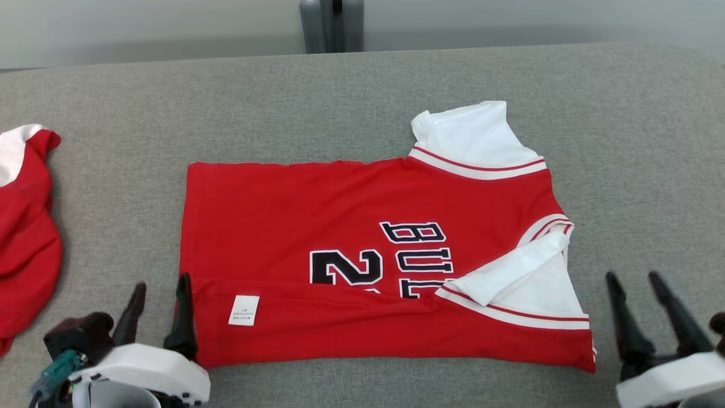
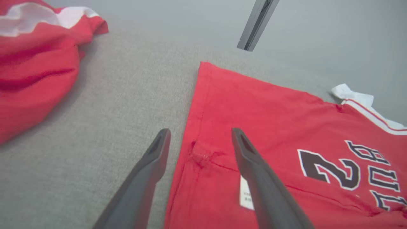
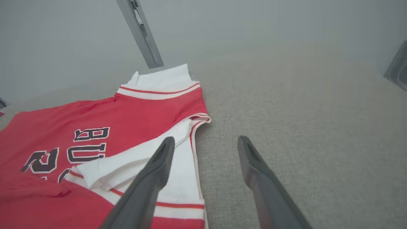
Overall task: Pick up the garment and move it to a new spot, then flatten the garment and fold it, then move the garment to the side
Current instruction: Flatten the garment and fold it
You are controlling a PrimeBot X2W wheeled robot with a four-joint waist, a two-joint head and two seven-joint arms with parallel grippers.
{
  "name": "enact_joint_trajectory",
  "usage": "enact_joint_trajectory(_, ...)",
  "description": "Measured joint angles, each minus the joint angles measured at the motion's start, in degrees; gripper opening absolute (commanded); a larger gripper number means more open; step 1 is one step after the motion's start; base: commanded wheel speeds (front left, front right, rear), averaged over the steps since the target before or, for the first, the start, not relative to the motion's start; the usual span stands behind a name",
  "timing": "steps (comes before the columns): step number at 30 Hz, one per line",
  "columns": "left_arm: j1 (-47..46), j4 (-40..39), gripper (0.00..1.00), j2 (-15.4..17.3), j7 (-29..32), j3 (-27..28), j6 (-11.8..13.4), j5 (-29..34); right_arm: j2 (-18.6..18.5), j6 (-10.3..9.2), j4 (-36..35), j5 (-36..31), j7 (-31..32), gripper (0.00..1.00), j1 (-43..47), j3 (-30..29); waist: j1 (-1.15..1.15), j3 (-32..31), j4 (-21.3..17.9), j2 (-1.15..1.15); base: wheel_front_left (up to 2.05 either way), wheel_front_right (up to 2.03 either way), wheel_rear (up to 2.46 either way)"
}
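Surface: a grey, cloth-covered surface (image 1: 362,96) spans the scene, with a pale wall and a dark post (image 1: 331,25) behind its far edge.
Garment: a red jersey-style garment (image 1: 283,209) lies in the middle of the surface, turned sideways with its hem to the left and its sleeves to the right.
Fold: the garment's near long edge is turned over onto the body, making a red band along the near side.
Lettering: the dark, white-edged lettering (image 1: 391,255) sits right of centre, and the folded band covers its near part.
White label: a white label (image 1: 244,310) lies on the folded band, near its left end.
Far sleeve: the far sleeve (image 1: 470,136), white with red-striped trim, sticks out past the garment's far right corner.
Near sleeve: the near sleeve (image 1: 521,277), also white, is folded in over the body at the near right.
Left hand: the left hand (image 1: 162,282) is at the garment's near left corner, its fingers spread apart and holding nothing. In the left wrist view, one finger is over bare surface and the other over red cloth.
Right hand: the right hand (image 1: 632,276) is just beyond the garment's near right corner, its fingers spread and empty. In the right wrist view, one finger is over the white sleeve and the other over bare surface.
Second red garment: a crumpled second red garment (image 1: 25,238) lies at the left edge, well apart.
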Motion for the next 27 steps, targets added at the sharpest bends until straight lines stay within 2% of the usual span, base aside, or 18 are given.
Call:
enact_joint_trajectory(6, -4.50, -2.47, 1.00, 0.46, -4.32, -0.30, 0.31, 3.87, 0.02, 0.00, -2.19, -4.14, -4.35, 1.00, -5.28, -1.12, 0.00, -0.27, -0.71, 0.00, 0.00, 0.00, 0.00)
enact_joint_trajectory(9, -6.88, -3.15, 1.00, 0.46, -6.28, -1.08, 1.22, 6.31, 0.42, 0.00, -2.91, -6.43, -5.61, 1.00, -6.99, -0.38, 0.00, -0.31, -0.70, 0.00, 0.00, 0.00, 0.00)
enact_joint_trajectory(12, -9.16, -2.83, 1.00, 0.56, -8.60, -1.33, 1.03, 7.88, 1.01, 0.00, -3.12, -7.37, -6.35, 1.00, -8.20, 0.82, 0.00, -0.37, -0.59, 0.00, 0.00, 0.00, 0.00)
enact_joint_trajectory(18, -11.84, 1.72, 1.00, 0.92, -12.13, -0.82, -1.80, 6.84, 1.49, 0.00, -1.43, -7.49, -6.97, 1.00, -9.23, 2.70, 0.00, -0.43, -0.29, 0.00, 0.00, 0.00, 0.00)
enact_joint_trajectory(23, -11.88, 5.58, 1.00, 3.19, -13.84, -1.58, -4.48, 7.54, 1.49, 0.00, 0.45, -7.53, -7.43, 1.00, -9.32, 3.10, 0.00, -0.48, -0.03, 0.00, 0.00, 0.00, 0.00)
enact_joint_trajectory(27, -11.87, 7.93, 1.00, 4.36, -13.76, -2.77, -5.52, 8.38, 1.51, 0.00, 1.58, -7.81, -7.32, 1.00, -9.31, 3.11, 0.00, -0.61, 0.09, 0.00, 0.00, 0.00, 0.00)
